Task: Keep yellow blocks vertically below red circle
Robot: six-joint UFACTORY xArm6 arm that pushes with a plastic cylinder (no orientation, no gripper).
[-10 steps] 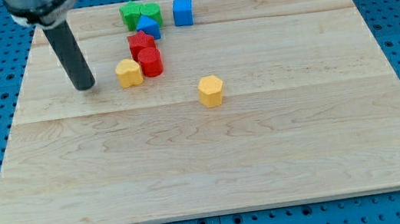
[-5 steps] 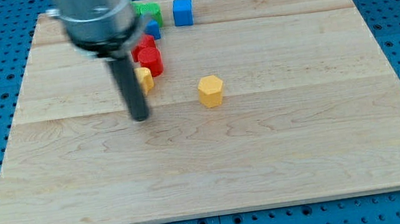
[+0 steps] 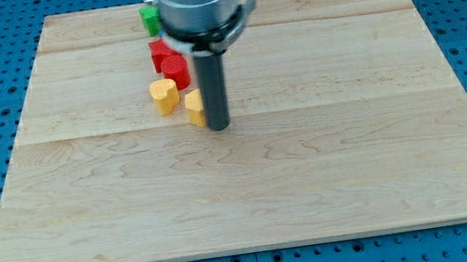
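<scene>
My tip (image 3: 217, 126) rests on the board just right of a yellow block (image 3: 193, 107), touching its right side; the rod hides part of it. A second yellow block (image 3: 163, 95) lies to its left, just below and left of the red circle (image 3: 175, 72). A red block (image 3: 159, 53) sits right above the circle. Both yellow blocks lie lower in the view than the red circle.
A green block (image 3: 149, 19) shows at the view's top, partly hidden by the arm's body (image 3: 199, 4). The arm covers any other blocks up there. The wooden board (image 3: 378, 130) lies on a blue pegboard.
My tip swept from the view's left, around below the blocks to the right side. The yellow hexagon has moved left to sit near the other yellow block, which shifted slightly down.
</scene>
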